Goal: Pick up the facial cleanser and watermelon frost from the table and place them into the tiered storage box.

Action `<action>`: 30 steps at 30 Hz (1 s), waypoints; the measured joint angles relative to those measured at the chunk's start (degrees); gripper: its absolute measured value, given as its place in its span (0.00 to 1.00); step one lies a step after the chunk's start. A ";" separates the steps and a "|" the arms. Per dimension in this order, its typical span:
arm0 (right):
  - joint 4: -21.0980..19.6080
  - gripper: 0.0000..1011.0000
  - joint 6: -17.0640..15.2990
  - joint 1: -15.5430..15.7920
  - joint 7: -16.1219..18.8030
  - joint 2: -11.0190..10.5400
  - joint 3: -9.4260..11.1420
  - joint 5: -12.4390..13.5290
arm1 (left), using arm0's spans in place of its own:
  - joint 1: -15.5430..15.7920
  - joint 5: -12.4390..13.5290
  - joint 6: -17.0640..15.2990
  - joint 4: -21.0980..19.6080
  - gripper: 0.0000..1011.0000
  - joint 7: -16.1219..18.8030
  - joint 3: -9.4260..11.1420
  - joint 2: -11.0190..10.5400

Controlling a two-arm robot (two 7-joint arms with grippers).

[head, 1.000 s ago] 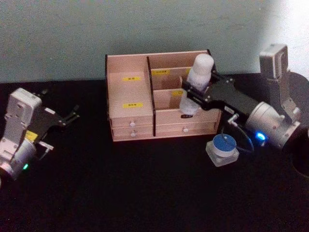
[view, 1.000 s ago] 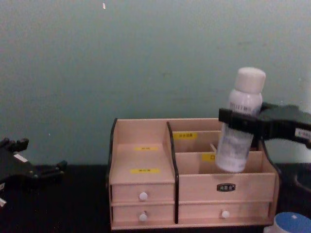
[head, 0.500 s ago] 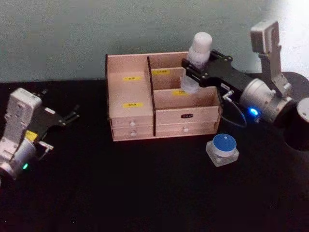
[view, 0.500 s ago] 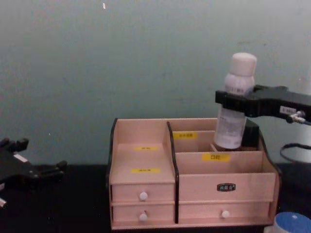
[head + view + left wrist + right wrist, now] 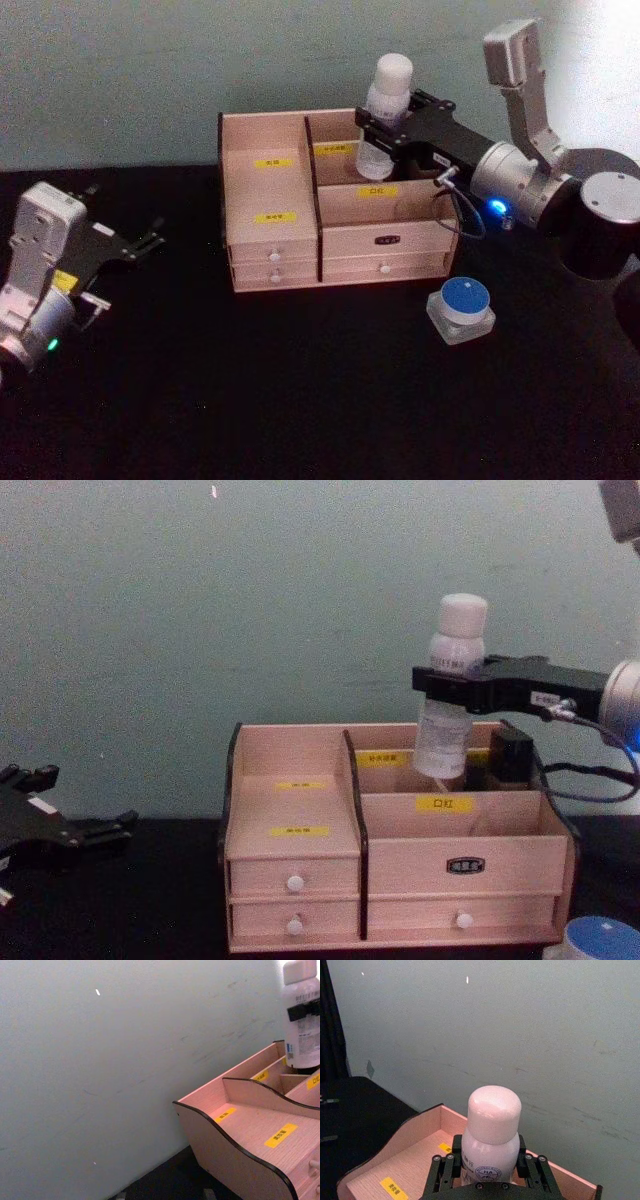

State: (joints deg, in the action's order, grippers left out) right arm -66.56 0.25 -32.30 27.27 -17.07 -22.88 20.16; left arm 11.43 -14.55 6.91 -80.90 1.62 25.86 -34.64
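Your right gripper [image 5: 380, 135] stays pinched on the facial cleanser [image 5: 388, 92], now carried further left and held upright over the rear middle compartment of the tiered storage box [image 5: 268, 190]. The watermelon frost [image 5: 461, 309] sits unmoved off the box's front right corner. Left of the box, the left gripper [image 5: 143, 243] idles, jaws seemingly spread.
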 joint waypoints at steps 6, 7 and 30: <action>3.61 0.59 0.81 -2.40 0.79 1.34 -0.91 -0.91 | 0.00 0.00 0.00 0.00 0.99 0.00 0.00 0.00; 4.07 0.59 0.90 -2.65 0.86 1.49 -1.00 -1.02 | 0.00 0.00 0.00 0.00 0.99 0.00 0.00 0.00; 15.45 0.59 4.49 -7.84 1.35 5.93 -1.45 -3.65 | 0.00 0.00 0.00 0.00 0.99 0.00 0.00 0.00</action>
State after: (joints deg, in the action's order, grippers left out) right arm -51.11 4.74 -40.14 28.62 -11.14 -24.32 16.51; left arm 11.43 -14.55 6.91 -80.90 1.62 25.86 -34.65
